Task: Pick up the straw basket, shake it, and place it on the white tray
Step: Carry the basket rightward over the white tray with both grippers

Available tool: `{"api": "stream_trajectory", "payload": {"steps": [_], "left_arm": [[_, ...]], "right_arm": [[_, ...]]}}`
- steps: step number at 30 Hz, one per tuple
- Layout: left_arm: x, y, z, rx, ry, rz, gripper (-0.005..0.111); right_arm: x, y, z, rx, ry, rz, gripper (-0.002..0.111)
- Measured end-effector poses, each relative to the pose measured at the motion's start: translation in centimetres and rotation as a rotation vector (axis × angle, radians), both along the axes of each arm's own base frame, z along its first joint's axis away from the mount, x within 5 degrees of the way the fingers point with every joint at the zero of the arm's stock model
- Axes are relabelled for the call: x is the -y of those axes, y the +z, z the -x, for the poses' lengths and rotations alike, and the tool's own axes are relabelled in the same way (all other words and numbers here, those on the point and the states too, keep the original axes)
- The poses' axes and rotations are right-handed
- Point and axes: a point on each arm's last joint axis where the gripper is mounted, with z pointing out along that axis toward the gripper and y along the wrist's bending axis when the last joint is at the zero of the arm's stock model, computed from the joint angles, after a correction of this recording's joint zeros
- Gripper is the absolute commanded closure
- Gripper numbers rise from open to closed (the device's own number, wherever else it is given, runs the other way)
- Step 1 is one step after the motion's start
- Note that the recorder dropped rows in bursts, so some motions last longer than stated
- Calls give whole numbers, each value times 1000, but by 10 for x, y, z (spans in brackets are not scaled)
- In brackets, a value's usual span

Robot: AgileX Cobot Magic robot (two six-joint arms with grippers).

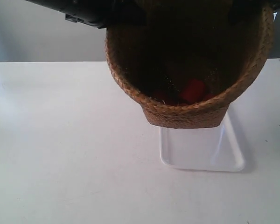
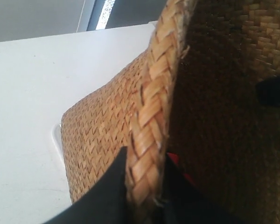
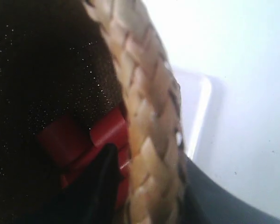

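Observation:
The straw basket (image 1: pixel 186 109) hangs tilted in the air above the white tray (image 1: pixel 200 151), its dark mouth turned toward the exterior camera, with red objects (image 1: pixel 192 90) at its bottom. My left gripper (image 2: pixel 144 191) is shut on the braided rim (image 2: pixel 154 116), one black finger (image 2: pixel 107 191) outside the wall and one inside. On the opposite side my right gripper (image 3: pixel 149 186) is shut on the rim (image 3: pixel 144 116) the same way. Red pieces (image 3: pixel 84 135) show inside the basket in the right wrist view. A corner of the white tray (image 3: pixel 198 107) shows below.
The white table (image 1: pixel 60 149) spreads around the tray. A black arm part (image 1: pixel 84 11) crosses the exterior view's top left. A pale wall stands behind the table. The tray edge (image 2: pixel 56 140) peeks past the basket wall in the left wrist view.

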Motion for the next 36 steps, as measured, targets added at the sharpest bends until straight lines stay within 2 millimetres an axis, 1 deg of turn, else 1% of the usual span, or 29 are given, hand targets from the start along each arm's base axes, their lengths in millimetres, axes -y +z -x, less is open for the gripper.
{"api": "stream_trajectory", "payload": {"steps": [5,14,20,23,26,27,30,33,36], "left_arm": [[13,-15,-10,-26,14,16,107],[21,-35,-23,-67,20,1,107],[27,-29,-25,-59,11,13,107],[30,-35,-28,-71,7,5,107],[38,-41,-30,-81,5,18,107],[43,-45,-32,-93,4,27,107],[48,-53,-35,-112,6,37,107],[49,-52,-35,-104,11,43,107],[50,-56,-37,-109,14,40,107]], "right_arm": [[10,-10,-10,-31,-31,12,108],[18,-31,-13,-99,-53,29,108],[32,-45,-24,-133,-80,39,108],[34,-53,-31,-141,-59,61,108],[36,-53,-32,-139,-53,83,108],[37,-54,-31,-141,-49,99,108],[38,-54,-31,-145,-47,107,108],[38,-55,-32,-146,-49,109,108],[38,-63,-38,-165,-48,109,108]]}}
